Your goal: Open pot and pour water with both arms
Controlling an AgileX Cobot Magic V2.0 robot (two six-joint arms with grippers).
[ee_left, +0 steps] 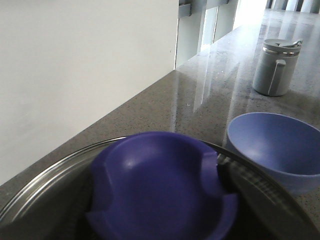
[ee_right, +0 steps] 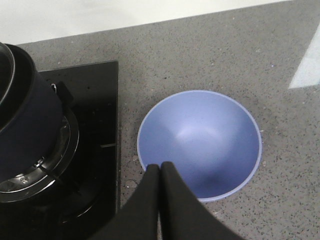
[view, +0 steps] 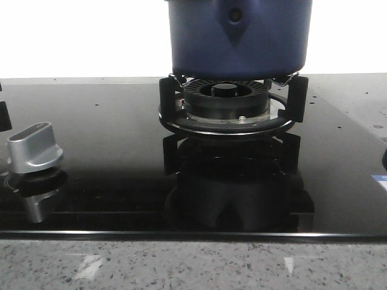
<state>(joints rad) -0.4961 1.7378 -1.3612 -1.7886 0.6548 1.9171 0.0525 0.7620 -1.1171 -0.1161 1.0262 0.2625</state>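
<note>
Front view first: the big dark navy-blue round pot [view: 239,39] sits upright on the black burner ring [view: 228,109] at top centre of the frame, its teardrop handle mount facing the camera — so its axis runs straight up, mouth skyward, no tilt at all. It has not been lifted. In the left wrist view a rounded navy-blue knob [ee_left: 162,192] fills the lower middle, sitting on what looks like a glass lid with a steel rim [ee_left: 45,175]. My read is that the lid is on and the left claw is right over it, but its fingers are out of sight, so I cannot tell whether they grip. In the right wrist view the right claw [ee_right: 160,167] has its black tips pressed together, pinching nothing, poised above the near rim of the pale blue round bowl [ee_right: 200,142] on the grey speckled worktop [ee_right: 225,55] — the pot at far left. Judgement: early days, opening and pouring both remain.
</note>
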